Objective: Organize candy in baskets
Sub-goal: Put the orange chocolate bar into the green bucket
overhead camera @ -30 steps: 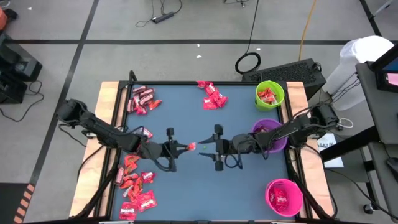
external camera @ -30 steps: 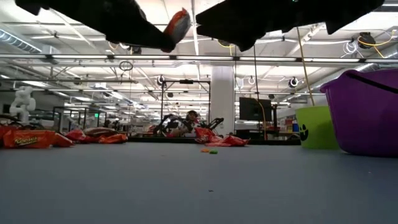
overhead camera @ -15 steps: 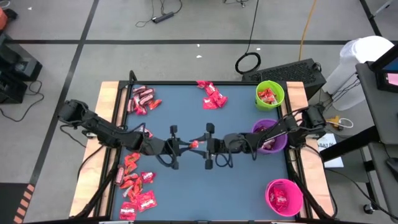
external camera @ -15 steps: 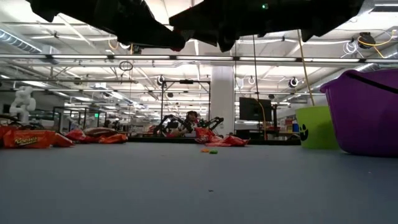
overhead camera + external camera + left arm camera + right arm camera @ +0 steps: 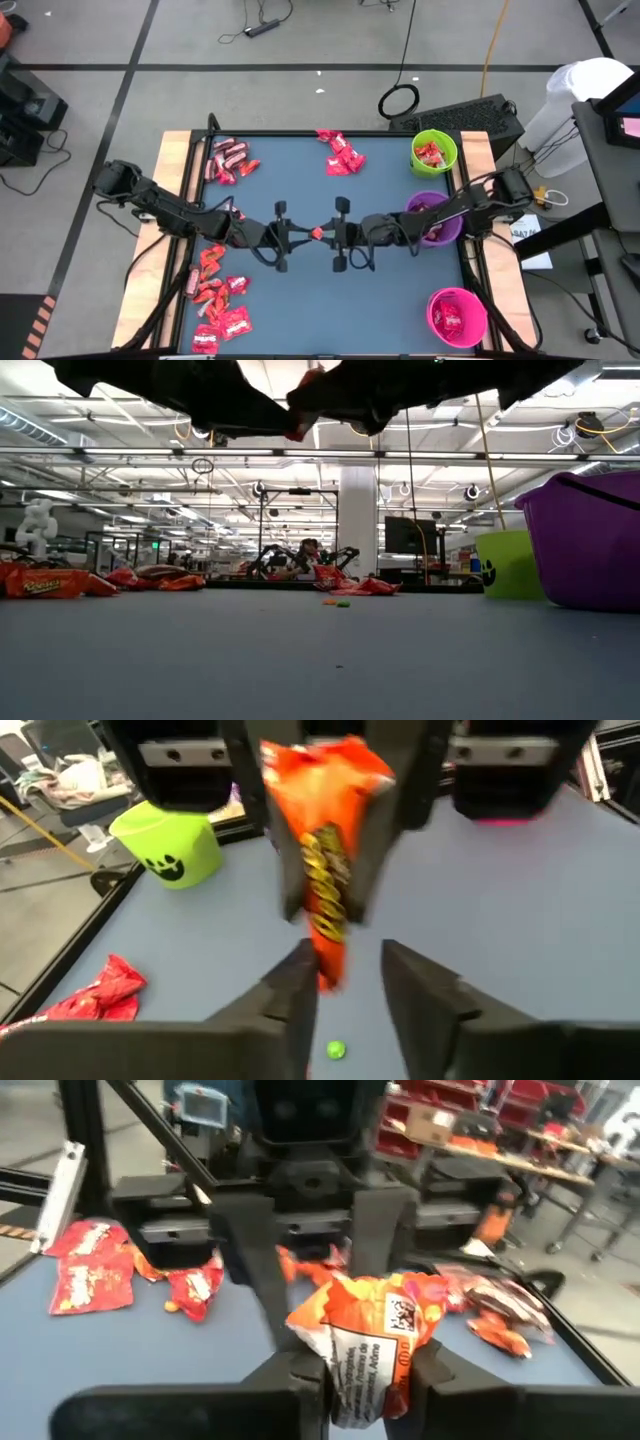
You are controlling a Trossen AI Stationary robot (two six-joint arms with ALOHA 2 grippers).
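Handover point: the left end effector and the right end effector met tip to tip at the middle of the desk, raised above its blue surface.
Held candy: an orange wrapped packet hung between them, only the right fingers pinched on it as the left fingers opened to let go; the right wrist view showed the right fingers clamped on its lower edge, and the left wrist view showed the packet in the left fingers' gap with the opposite end effector gripping its far end.
Desk below: small loose round dots lay under the handover, one green dot directly beneath.
Candy at 7 o'clock: an orange and red pile lay beside the left arm.
Candy at 11 o'clock: a pink-red cluster.
Candy at 12 o'clock: a red cluster.
Baskets: lime green basket at 1 o'clock, purple basket at 3 o'clock under the right arm's forearm, pink basket at 5 o'clock; each held some candy.
Obstruction: the right arm crossed over the purple basket's rim.
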